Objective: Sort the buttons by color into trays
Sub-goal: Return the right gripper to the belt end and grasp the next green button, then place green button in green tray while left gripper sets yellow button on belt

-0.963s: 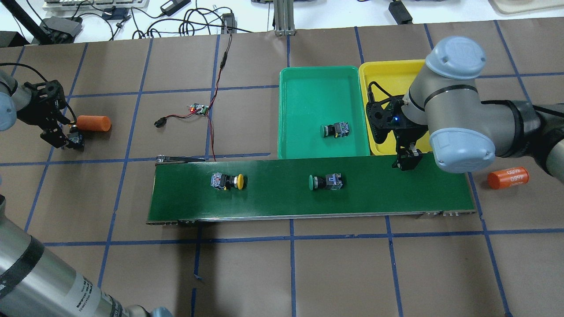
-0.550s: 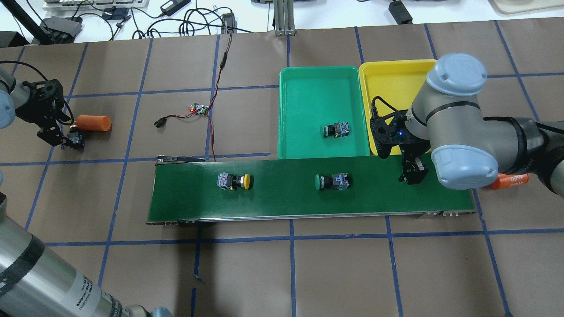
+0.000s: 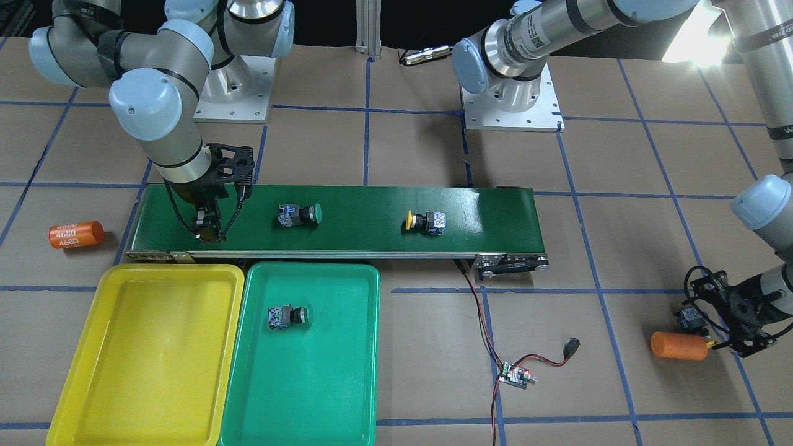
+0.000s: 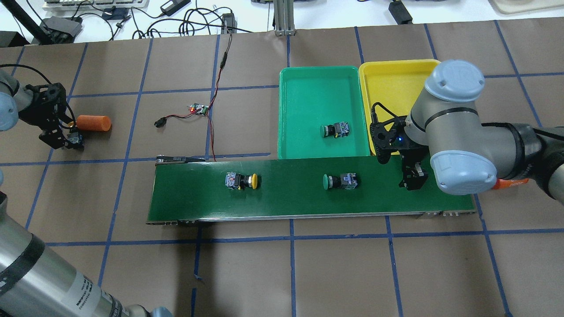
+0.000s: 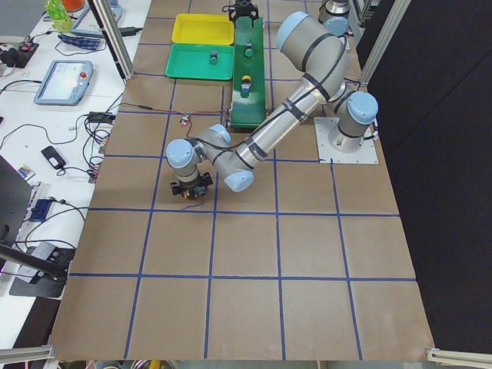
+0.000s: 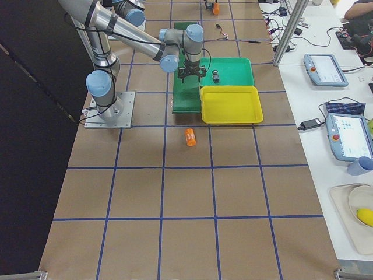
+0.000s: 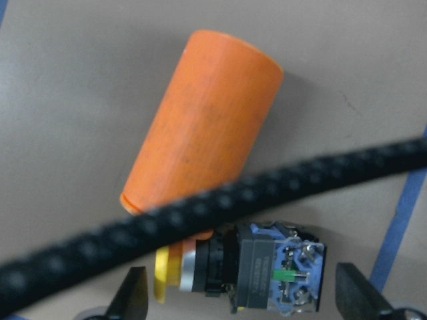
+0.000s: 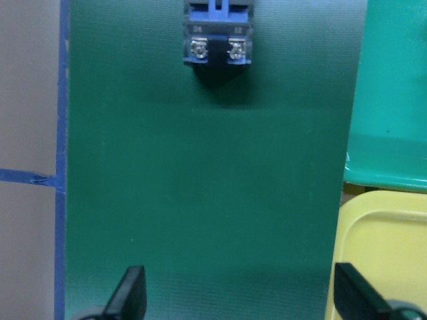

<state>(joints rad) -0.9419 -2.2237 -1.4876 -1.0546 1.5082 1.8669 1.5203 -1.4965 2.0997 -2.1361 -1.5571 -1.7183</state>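
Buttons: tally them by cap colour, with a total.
Green buttons: 2, one in the green tray, one on the belt.
Yellow buttons: 2, one on the belt, one beside the orange cylinder.
Total: 4

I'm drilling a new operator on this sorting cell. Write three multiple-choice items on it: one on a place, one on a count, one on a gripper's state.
1. What lies in the green tray?
A) nothing
B) a green button
C) a yellow button
2. How many buttons lie on the belt?
A) two
B) one
C) three
3. The right gripper is:
A) shut on a button
B) shut, empty
C) open, empty

1 B: it lies there alone.
2 A: a yellow-capped button and a green-capped button.
3 C: its fingers stand apart over bare belt.
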